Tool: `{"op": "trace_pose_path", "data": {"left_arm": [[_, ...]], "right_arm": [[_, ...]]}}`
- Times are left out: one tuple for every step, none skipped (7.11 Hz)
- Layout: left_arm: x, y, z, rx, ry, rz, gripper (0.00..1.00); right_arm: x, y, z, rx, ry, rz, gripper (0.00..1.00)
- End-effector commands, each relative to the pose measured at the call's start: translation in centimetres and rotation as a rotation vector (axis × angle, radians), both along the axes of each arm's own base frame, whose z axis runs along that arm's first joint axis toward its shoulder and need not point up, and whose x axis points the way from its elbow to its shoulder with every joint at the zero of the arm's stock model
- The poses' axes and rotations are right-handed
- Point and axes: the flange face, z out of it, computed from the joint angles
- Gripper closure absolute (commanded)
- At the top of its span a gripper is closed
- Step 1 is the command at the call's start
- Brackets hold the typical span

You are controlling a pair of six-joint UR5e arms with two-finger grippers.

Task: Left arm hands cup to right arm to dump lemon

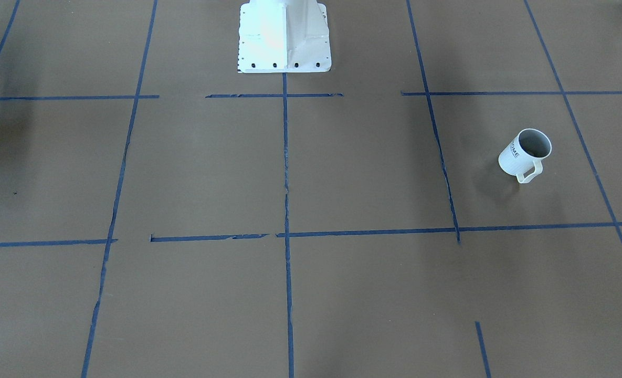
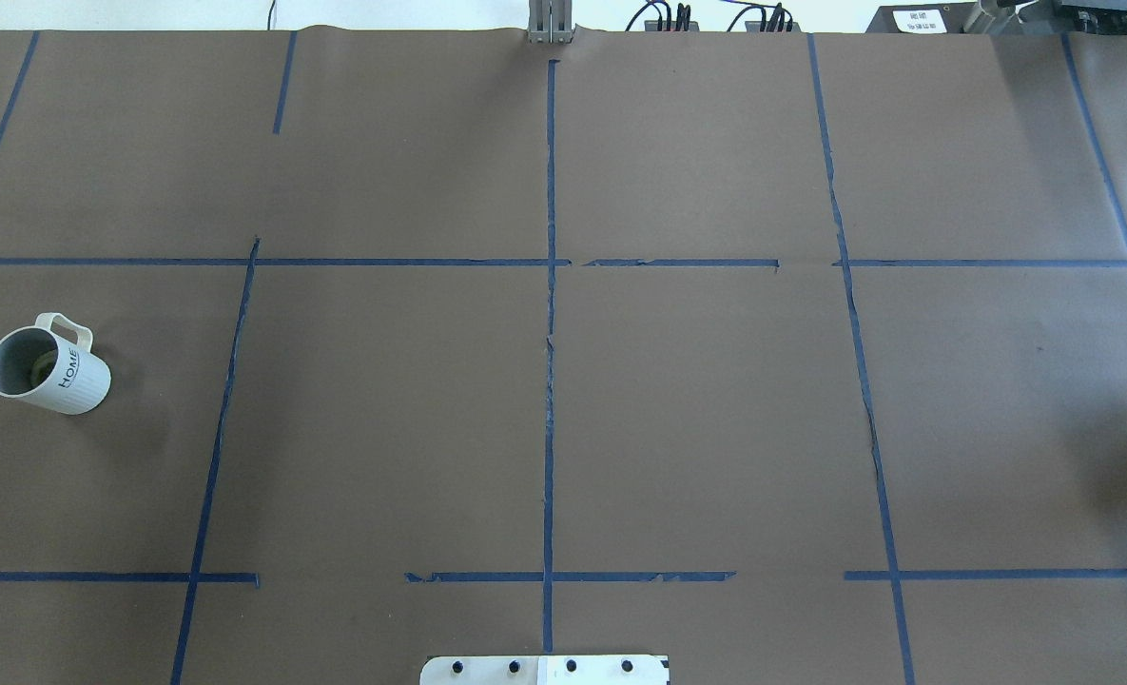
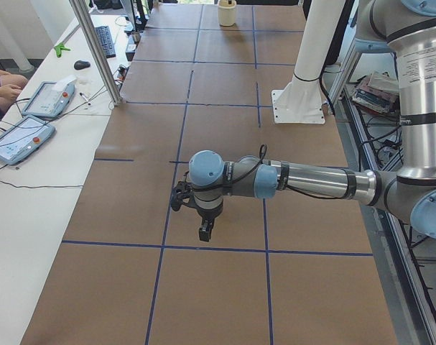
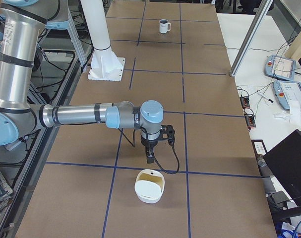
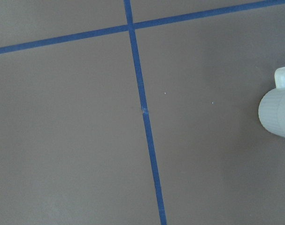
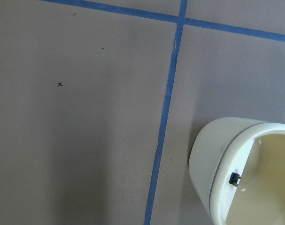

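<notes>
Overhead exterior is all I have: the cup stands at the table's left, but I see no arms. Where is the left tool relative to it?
Observer: The left wrist view catches only the cup's ribbed side and handle at its right edge, so the left tool seems not centred over it.
Operator: Is there anything to dump into?
Observer: Yes, a white bin that your view misses. It stands on the table, and the right tool hangs above the table close by it.
</notes>
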Motion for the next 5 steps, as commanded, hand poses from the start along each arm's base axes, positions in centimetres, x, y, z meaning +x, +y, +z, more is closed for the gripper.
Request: {"op": "trace_pose_path", "data": {"left_arm": [[0.1, -1.5, -1.9, 0.055, 0.003, 0.006, 0.0], [1.5, -1.8, -2.6, 0.054, 0.008, 0.003, 0.0], [4.5, -2.0, -3.0, 0.003, 0.011, -0.031, 0.0], [7.3, -1.8, -3.2, -0.032, 0.015, -0.075, 0.0], [10.7, -1.0, -3.0, -0.037, -0.016, -0.121, 0.0]], "right_arm": [[0.0, -0.1, -0.2, 0.004, -0.002, 0.001, 0.0], [-0.1, -0.1, -0.2, 0.004, -0.002, -0.001, 0.0], [-0.1, -0.1, -0.2, 0.004, -0.002, -0.001, 0.0], [-0.1, -0.1, -0.2, 0.005, -0.002, -0.001, 0.0], [-0.1, -0.1, -0.2, 0.005, -0.002, -0.001, 0.0]]}}
